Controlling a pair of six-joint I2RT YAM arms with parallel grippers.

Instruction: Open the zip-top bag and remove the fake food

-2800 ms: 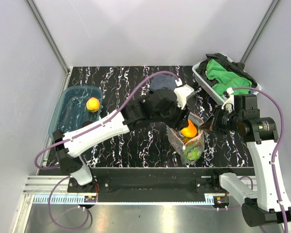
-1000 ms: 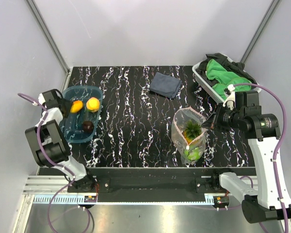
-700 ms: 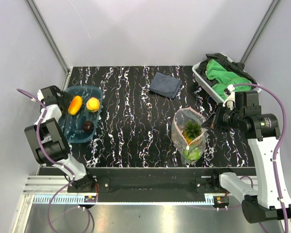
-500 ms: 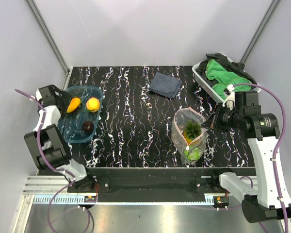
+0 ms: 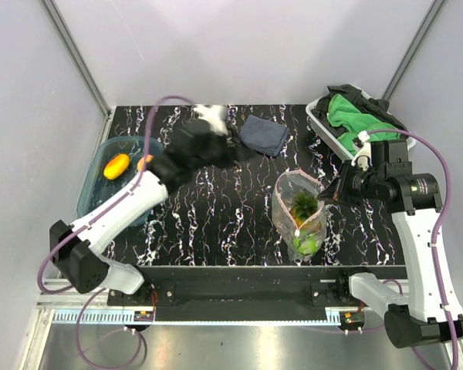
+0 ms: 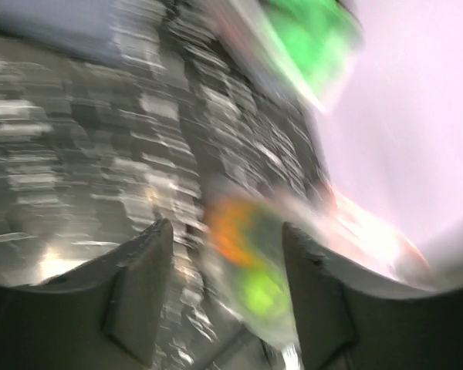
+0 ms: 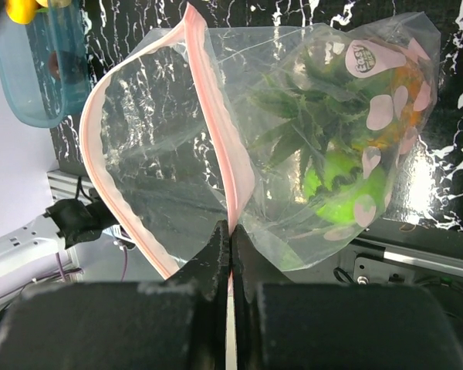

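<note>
Zip-top bag, clear crinkly plastic w/ a pinkish zip strip at its mouth, sits right of ctr on the black white-veined counter, lower end near the front edge. Mouth is open: in the right wrist view the strip makes a wide loop. Right claw is pressed together on that strip, pinching one side of the mouth at the bag's right, w/ only plastic btwn its fingers. Inside the zip-top bag: spiky leafy green piece uppermost, green ball below it, orange piece behind, part hidden by pale print spots on the plastic.

Left arm reaches across the counter toward far middle, blurred in the top view. Left claw is spread, nothing btwn its fingers. Its wrist view is v. smeared, and the bag shows there only as orange and green blobs ahead, apart from it.

Translucent blue tub at the counter's left edge holds an orange-yellow piece. A 2nd orange bit peeks out beside the arm. Small dark piece shows in the tub in the right wrist view. Folded grey-blue cloth lies far ctr. White basket of green cloths is at the far right corner.
</note>
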